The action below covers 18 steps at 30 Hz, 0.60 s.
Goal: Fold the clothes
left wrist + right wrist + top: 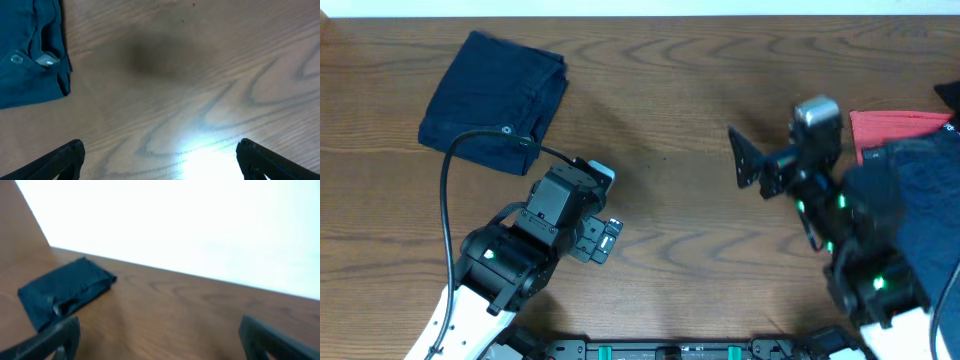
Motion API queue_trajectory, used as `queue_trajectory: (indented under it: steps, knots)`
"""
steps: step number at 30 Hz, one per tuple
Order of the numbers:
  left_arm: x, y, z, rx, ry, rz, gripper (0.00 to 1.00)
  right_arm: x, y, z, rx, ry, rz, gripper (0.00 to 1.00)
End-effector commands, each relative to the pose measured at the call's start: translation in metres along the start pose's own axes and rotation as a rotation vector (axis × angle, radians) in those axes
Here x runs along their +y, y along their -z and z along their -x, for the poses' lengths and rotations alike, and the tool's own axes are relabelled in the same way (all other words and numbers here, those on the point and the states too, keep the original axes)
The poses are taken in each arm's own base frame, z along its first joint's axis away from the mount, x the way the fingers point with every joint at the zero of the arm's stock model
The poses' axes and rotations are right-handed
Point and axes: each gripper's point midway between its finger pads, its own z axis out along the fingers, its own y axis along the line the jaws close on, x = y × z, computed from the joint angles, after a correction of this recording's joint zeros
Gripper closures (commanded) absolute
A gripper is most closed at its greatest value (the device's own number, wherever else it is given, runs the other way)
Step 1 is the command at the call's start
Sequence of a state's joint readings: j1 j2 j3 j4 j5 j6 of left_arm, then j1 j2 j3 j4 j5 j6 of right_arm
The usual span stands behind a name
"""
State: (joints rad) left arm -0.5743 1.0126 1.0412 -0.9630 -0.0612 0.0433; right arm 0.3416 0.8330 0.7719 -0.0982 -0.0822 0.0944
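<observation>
- The left gripper [160, 150] hangs over bare table [200, 75] with its fingers spread wide and nothing between them.
- The right gripper [159, 327] is spread just as wide and also empty, raised and facing across the wood.
- The navy shorts [495, 100] lie at the far left of the table as a compact folded bundle, apart from both grippers. The left one is nearer.
- In the left wrist view, a small silver button [17, 59] shows at the edge of the shorts (the waist end, by my reading).
- At the right edge, a red cloth [895, 128] and another dark blue garment [920, 190] lie beside the right arm. These are probably the next pieces to fold.
- Handling, as a judgement: the shorts look soft and light but thick, like denim. They should drape without stretching, will not break, and are unlikely to slip.
- The stacked layers may slide apart if only the top one is pinched.
- The best hold looks like the waistband or a hemmed leg edge, where the seams are firmest, taking all layers together.
</observation>
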Motion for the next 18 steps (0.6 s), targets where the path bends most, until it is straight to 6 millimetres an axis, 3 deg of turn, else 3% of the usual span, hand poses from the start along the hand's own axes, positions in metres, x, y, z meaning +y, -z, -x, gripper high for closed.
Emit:
queue_trajectory:
  steps: [1, 10, 18]
  knots:
    - [0.002, 0.001, 0.001, -0.003, -0.008, 0.016, 0.02, -0.008, 0.011, -0.042, -0.003, 0.007, -0.032, 0.01]
    - [0.002, 0.001, 0.001, -0.003, -0.008, 0.016, 0.02, -0.013, 0.046, -0.115, -0.116, 0.014, -0.027, 0.01]
    - [0.002, 0.001, 0.001, -0.003, -0.008, 0.016, 0.02, -0.021, 0.065, -0.141, -0.202, 0.015, -0.054, 0.01]
